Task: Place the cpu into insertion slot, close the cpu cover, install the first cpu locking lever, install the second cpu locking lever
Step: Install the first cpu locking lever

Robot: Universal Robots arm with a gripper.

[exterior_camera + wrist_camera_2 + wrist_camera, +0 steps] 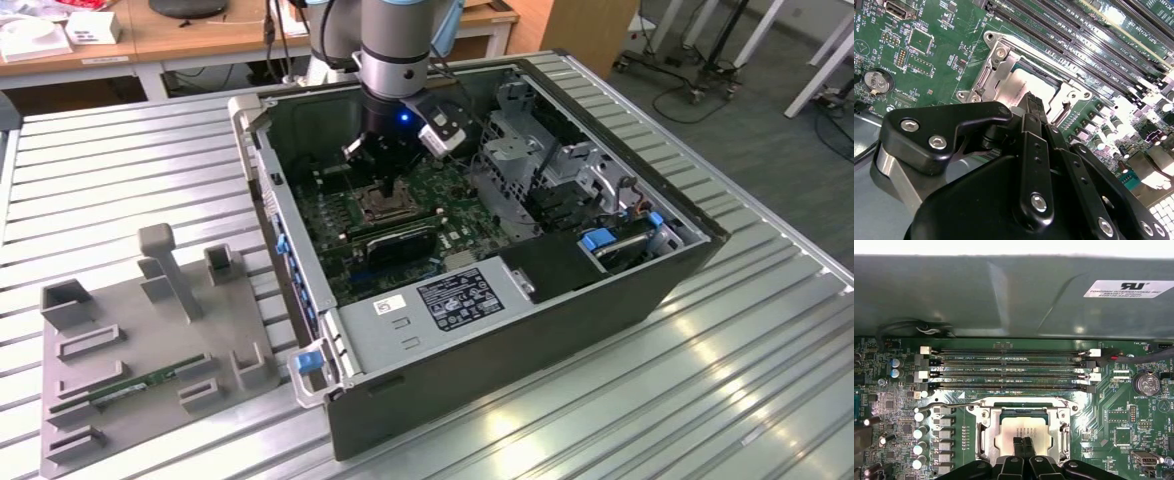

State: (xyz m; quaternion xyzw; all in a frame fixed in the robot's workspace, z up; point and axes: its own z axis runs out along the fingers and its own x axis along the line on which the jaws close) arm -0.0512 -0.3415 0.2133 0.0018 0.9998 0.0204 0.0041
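Low over the chip [1024,427] framed by its metal cover [1063,432], my claw [1021,441] is pinched narrow, holding nothing; I'd press straight down, gently, keeping centred.

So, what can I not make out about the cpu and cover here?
- Whether the gripper touches the cpu: in both wrist views its own fingers hide the spot.
- The cover's near edge: in the first wrist view the gripper hides it.
- The slot: too small in the exterior view for detail, with the arm partly in front.
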